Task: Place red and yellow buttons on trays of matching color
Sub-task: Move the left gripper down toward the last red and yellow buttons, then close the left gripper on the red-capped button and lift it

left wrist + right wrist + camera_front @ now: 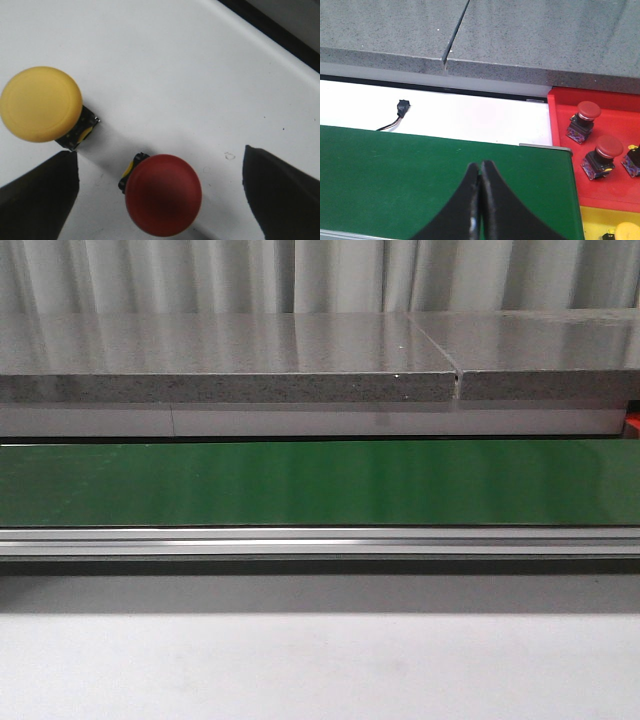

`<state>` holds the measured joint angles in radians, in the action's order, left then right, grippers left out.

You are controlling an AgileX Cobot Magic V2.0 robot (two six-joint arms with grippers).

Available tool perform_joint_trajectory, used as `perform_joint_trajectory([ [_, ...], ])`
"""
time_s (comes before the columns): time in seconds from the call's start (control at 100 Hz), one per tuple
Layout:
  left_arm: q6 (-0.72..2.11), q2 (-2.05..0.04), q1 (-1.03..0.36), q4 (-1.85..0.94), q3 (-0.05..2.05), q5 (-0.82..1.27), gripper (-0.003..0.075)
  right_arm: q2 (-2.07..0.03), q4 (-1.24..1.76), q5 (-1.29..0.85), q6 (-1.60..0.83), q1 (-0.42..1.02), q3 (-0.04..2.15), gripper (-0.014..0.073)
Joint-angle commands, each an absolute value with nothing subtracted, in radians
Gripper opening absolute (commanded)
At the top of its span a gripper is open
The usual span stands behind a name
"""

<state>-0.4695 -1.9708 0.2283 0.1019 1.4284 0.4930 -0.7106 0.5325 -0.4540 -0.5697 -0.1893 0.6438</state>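
In the left wrist view a red button point(163, 194) and a yellow button point(41, 103) stand on a white surface point(190, 75). My left gripper point(161, 172) is open, its fingers on either side of the red button, not touching it. My right gripper point(480, 167) is shut and empty above the green conveyor belt point(395, 180). Beside the belt's end a red tray point(615, 190) holds two red buttons, one further back point(585, 116) and one nearer point(605, 152). A yellow tray point(595, 225) with a yellow button point(627, 234) lies below it. Neither gripper shows in the front view.
The green belt point(320, 483) runs across the front view with a metal rail point(320, 540) before it and grey stone slabs point(230, 360) behind. A small black connector with a wire point(402, 108) lies on the white strip behind the belt.
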Motion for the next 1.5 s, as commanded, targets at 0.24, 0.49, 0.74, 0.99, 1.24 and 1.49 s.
perform_joint_trajectory([
  [0.24,-0.482,-1.959,0.229,0.090,1.462,0.506,0.0639,-0.705,0.549,-0.397,-0.577,-0.188,0.678,-0.0067],
  [0.49,-0.474,-1.955,0.229,0.090,1.462,0.507,0.0363,-0.705,0.549,-0.397,-0.577,-0.188,0.678,-0.0067],
  [0.74,-0.403,-1.906,0.229,0.068,1.465,0.511,-0.0021,-0.705,0.549,-0.397,-0.577,-0.188,0.678,-0.0067],
  [0.99,-0.347,-1.762,0.222,0.068,1.465,0.537,-0.0019,-0.705,0.549,-0.398,-0.577,-0.188,0.678,-0.0067],
  [1.24,-0.269,-1.606,0.179,0.068,1.447,0.611,-0.0019,-0.705,0.549,-0.398,-0.577,-0.188,0.678,-0.0067],
  [1.49,-0.265,-1.490,0.117,0.068,1.326,0.611,-0.0019,-0.705,0.549,-0.399,-0.577,-0.188,0.678,-0.0067],
])
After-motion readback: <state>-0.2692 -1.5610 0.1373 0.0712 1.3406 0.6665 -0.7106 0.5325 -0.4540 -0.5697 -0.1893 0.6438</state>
